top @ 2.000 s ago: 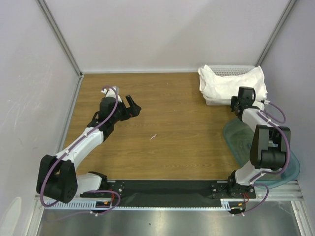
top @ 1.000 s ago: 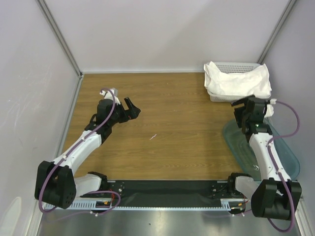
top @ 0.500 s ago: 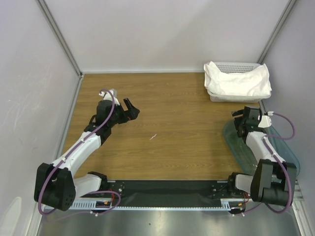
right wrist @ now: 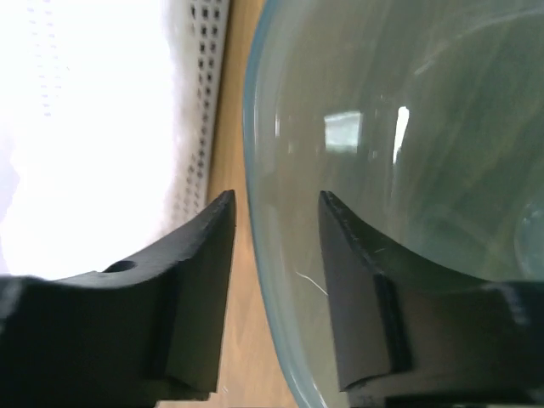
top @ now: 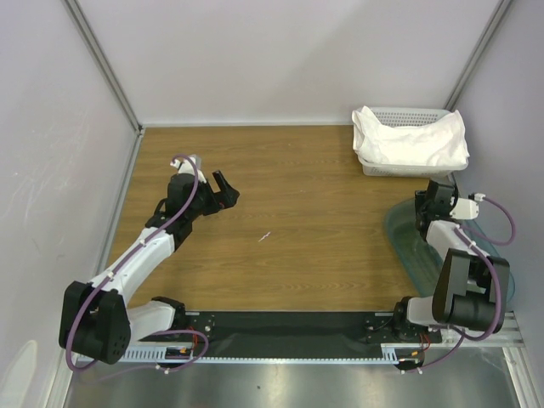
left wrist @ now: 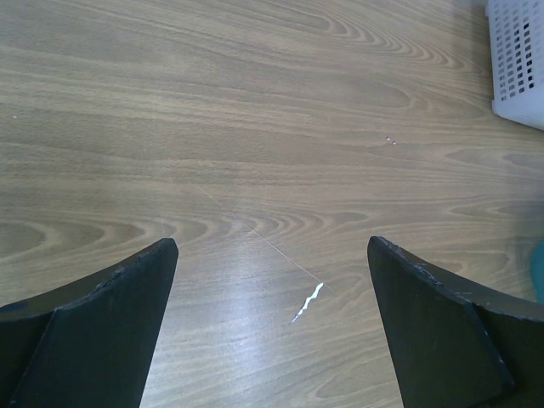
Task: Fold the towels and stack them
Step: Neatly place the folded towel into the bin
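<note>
Teal rim (right wrist: 252,170), wrist-seen, inside half-parted right end effector (right wrist: 277,197); left end effector (left wrist: 272,246) gaping, empty.

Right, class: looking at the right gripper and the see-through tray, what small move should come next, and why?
Probably close the right gripper on the tray rim: its open jaws straddle that edge, with nothing held. The white towel lies in the basket.

White towel (top: 410,143) in basket (top: 416,113), wooden table (top: 297,204)
</note>
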Robot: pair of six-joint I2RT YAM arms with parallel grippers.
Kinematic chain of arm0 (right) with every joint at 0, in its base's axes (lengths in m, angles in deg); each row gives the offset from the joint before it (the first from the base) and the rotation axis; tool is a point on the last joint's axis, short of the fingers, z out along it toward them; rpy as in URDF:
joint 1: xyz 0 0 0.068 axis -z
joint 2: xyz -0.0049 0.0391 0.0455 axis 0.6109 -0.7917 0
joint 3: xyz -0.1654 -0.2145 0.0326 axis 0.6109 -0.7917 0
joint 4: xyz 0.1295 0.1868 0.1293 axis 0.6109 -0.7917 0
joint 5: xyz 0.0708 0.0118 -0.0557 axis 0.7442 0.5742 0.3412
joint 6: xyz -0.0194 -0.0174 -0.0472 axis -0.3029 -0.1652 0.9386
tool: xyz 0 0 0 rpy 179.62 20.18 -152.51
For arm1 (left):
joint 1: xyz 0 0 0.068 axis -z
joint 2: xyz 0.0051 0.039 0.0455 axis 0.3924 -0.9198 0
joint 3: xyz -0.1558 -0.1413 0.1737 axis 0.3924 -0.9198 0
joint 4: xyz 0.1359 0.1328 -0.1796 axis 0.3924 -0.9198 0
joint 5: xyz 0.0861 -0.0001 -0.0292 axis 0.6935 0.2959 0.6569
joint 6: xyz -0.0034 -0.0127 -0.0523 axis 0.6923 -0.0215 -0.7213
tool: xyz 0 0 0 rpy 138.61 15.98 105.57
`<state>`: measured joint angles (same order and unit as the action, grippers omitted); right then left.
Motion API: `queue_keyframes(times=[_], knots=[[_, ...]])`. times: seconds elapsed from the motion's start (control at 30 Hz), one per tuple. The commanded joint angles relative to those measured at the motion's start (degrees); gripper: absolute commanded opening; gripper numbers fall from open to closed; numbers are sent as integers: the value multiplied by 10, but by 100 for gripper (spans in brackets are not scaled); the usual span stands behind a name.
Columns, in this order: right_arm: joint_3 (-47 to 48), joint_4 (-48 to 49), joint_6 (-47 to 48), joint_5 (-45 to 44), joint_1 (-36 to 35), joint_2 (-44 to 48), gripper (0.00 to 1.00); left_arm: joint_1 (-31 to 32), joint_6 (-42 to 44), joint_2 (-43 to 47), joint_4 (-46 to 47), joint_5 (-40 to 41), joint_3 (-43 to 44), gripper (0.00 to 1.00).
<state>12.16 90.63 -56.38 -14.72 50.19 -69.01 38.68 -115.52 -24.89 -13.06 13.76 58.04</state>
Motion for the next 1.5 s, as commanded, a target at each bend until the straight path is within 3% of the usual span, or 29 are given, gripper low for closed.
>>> queue_keyframes(times=[0.0,0.1,0.47,0.87,1.03,1.27,1.47], knots=[[29,65,-26,-34,6,-27,47,-4,8,-1,4,9,10,100],[42,82,-34,-28,10,-56,39,-4,8,-1,1,12,11,100],[82,107,-88,-63,21,-108,40,-5,6,-6,-4,15,16,100],[148,104,-75,-88,29,-149,43,-4,6,-8,-2,17,23,100],[168,96,-51,-16,42,-137,47,-4,6,-2,-5,5,29,100],[236,55,97,87,42,-38,80,-4,24,25,-28,21,55,100],[378,-29,302,297,39,-29,90,-4,35,50,-103,48,138,100]])
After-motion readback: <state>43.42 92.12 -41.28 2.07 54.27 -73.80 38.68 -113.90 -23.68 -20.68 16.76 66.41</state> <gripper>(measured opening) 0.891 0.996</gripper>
